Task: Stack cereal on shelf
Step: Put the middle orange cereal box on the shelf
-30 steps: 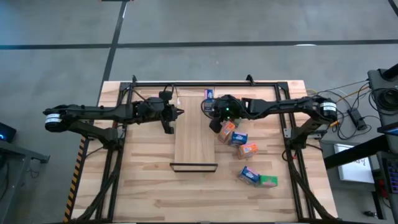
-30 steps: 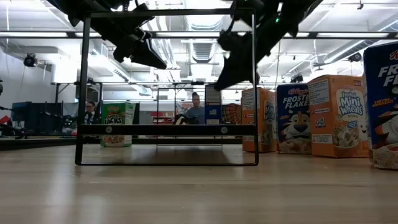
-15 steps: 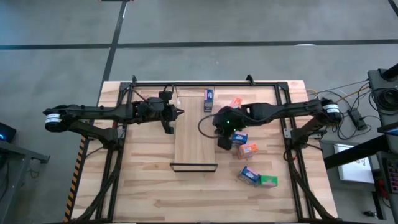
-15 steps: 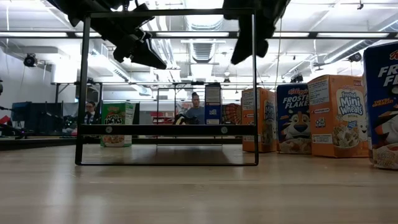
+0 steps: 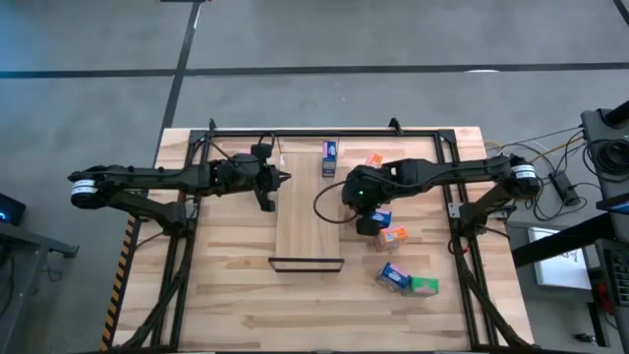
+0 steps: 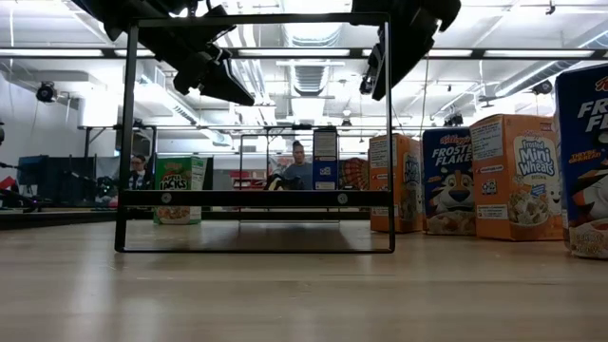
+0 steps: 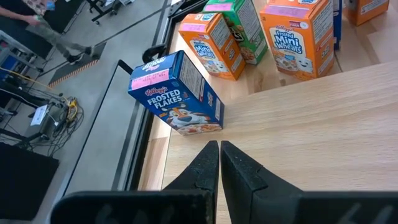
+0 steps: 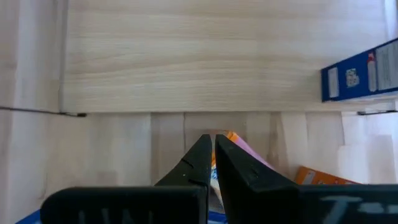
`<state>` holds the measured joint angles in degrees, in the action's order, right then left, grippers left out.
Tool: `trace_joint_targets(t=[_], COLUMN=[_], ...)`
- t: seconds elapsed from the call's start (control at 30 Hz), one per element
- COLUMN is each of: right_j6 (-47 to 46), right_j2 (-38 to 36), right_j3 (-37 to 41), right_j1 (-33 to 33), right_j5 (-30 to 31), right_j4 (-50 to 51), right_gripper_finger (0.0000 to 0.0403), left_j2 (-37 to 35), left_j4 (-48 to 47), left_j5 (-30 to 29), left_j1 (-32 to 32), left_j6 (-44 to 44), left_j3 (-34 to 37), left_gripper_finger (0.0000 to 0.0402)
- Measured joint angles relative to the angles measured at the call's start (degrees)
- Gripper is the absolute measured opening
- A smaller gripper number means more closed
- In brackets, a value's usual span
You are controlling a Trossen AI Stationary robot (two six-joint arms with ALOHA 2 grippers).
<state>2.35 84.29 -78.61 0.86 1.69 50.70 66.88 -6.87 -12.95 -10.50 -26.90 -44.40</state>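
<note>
Change: you had swung the right gripper (image 5: 366,224) off the shelf's right edge and out over the loose cereal beside it, while the left arm stayed put.
Right gripper: its fingers were clenched on nothing, tips pointing down at an orange box (image 8: 239,149) lying just off the shelf (image 5: 305,221).
Left gripper (image 5: 284,178): clenched and empty, hovering at the shelf's left edge, near the far end.
Placed cereal: one blue box (image 5: 330,157) appeared to stand upright at the shelf's far right corner.
Loose cereal: a blue box (image 5: 381,217) and an orange box (image 5: 393,237) lay touching, just right of the shelf. Another blue box (image 5: 393,277) and a green box (image 5: 425,286) sat together towards the tabletop's near right corner. One orange box (image 5: 373,160) lay near the far edge.
Meaning: probably one box was shelved, and you were reaching for the next. The jaws would need to open before a grasp.
Edges: the dark lip (image 5: 307,264) closed the shelf's near end.
Open room: most of the shelf was bare, as was the tabletop's near left side.
</note>
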Motion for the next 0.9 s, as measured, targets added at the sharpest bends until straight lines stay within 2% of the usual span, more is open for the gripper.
trace_joint_targets(t=[0.13, 0.27, 0.53, 0.7, 0.9], right_j6=[-0.7, -0.4, 3.3, 10.6, 16.5], right_j2=[1.0, 1.8, 1.8, 1.7, 1.8], right_j3=[0.0, 0.3, 0.3, 0.3, 0.3], right_j1=[0.0, -0.9, -0.9, -1.0, -0.5], right_j5=[0.4, 0.5, 2.6, 5.6, 10.3], right_j4=[0.0, 0.2, 1.7, 4.6, 7.0], right_gripper_finger=[0.0024, 0.0057, 0.0178, 0.0256, 0.031], left_j2=[0.0, 0.0, 0.0, 0.0, 0.0], left_j4=[0.0, 0.0, 0.0, 0.0, 0.0], left_j5=[0.0, 0.0, 0.0, 0.0, 0.0], left_j1=[0.0, 0.0, 0.0, 0.0, 0.0], left_j6=[0.0, 0.5, 0.9, 0.9, 0.9], left_j3=[0.0, 0.0, 0.0, 0.0, 0.0], left_gripper_finger=[0.0, 0.0, 0.0, 0.0, 0.0])
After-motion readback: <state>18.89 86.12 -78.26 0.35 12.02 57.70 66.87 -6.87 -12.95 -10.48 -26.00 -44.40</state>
